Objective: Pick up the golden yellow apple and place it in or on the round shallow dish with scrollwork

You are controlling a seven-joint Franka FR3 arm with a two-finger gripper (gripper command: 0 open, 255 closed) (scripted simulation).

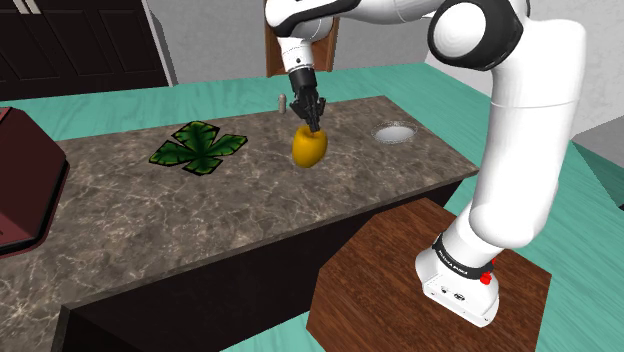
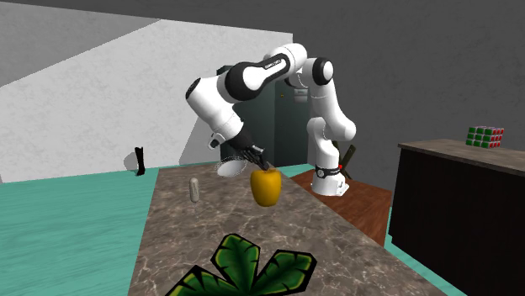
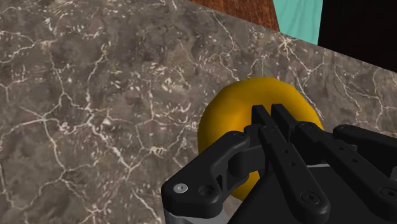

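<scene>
The golden yellow apple (image 1: 309,148) (image 2: 266,187) (image 3: 236,111) rests on the marble counter (image 1: 230,215), near its middle. My black gripper (image 1: 313,124) (image 2: 260,163) (image 3: 275,114) is shut on the apple's top, its fingers close together over the fruit. The round shallow dish (image 1: 396,132) is small and pale. It rests on the counter toward the shoulder view's right, a short way from the apple. In the second exterior view the dish (image 2: 230,167) sits just behind the gripper, partly covered by it.
A green leaf-shaped mat (image 1: 198,147) (image 2: 244,265) lies on the counter at the shoulder view's left. A small grey cylinder (image 1: 283,101) (image 2: 194,190) stands near the far edge. A dark red object (image 1: 20,180) sits at the counter's left end. A colour cube (image 2: 485,136) tops a dark cabinet.
</scene>
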